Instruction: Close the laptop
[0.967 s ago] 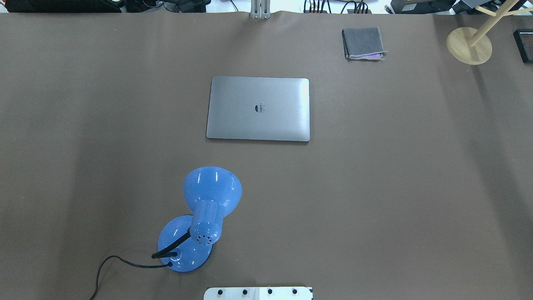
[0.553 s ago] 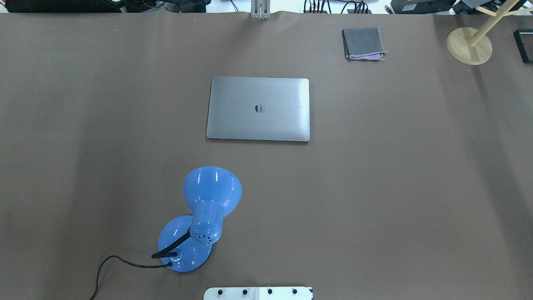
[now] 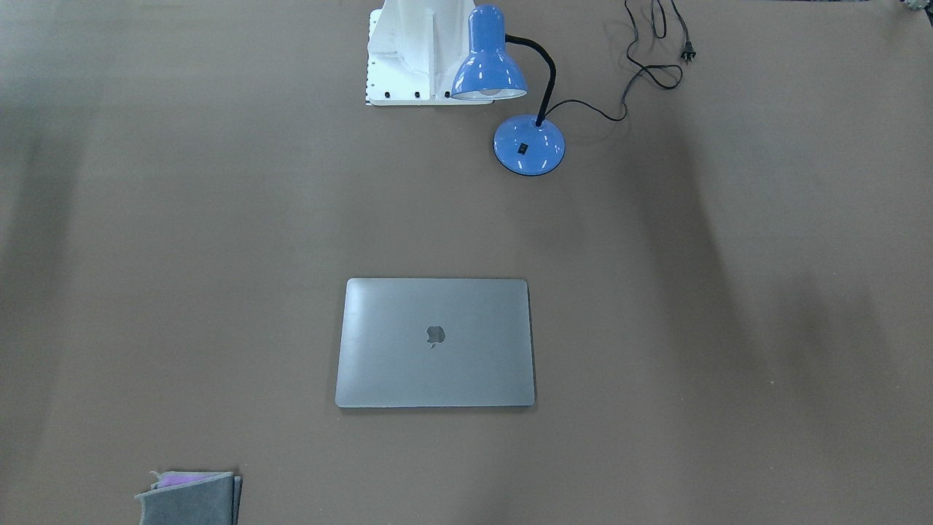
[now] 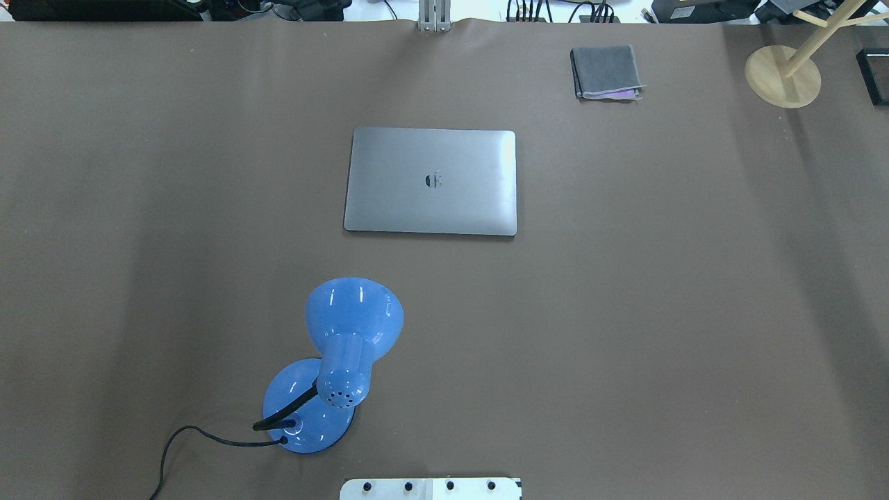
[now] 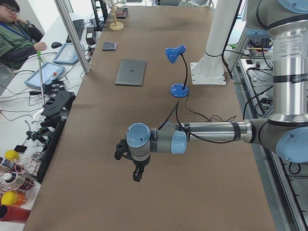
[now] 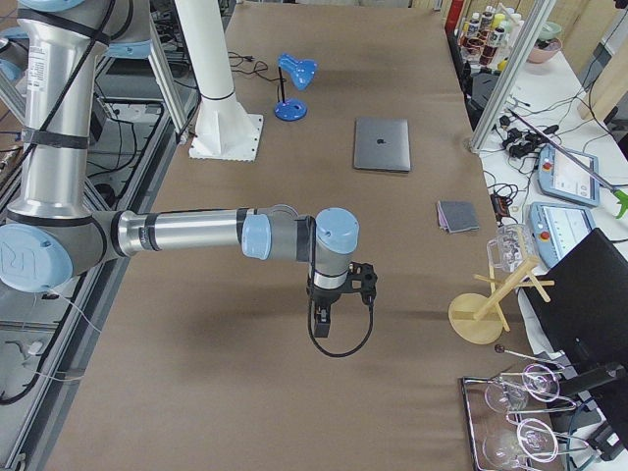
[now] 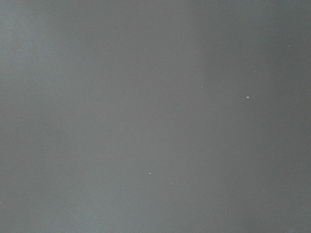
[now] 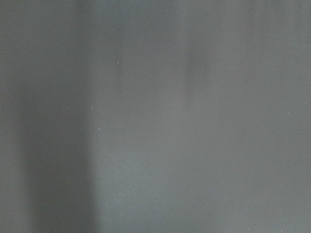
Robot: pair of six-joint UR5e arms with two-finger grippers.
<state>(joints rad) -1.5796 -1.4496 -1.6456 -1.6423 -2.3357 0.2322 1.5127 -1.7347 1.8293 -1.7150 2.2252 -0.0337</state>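
The laptop [image 4: 430,180] is a slim grey MacBook that lies flat with its lid down and the apple logo up, in the middle of the brown table. It also shows in the front view [image 3: 435,343], the left view [image 5: 131,72] and the right view [image 6: 382,144]. My left gripper [image 5: 137,175] hangs over bare table far from the laptop, seen only in the left view. My right gripper [image 6: 324,316] hangs over bare table at the other end, seen only in the right view. I cannot tell whether either is open or shut. Both wrist views show only bare table surface.
A blue desk lamp [image 4: 347,347] with a black cord stands between the robot base [image 4: 430,489] and the laptop. A folded grey cloth [image 4: 605,71] lies at the far right. A wooden stand [image 4: 783,75] is at the far right corner. An operator [image 5: 17,33] sits beside the table.
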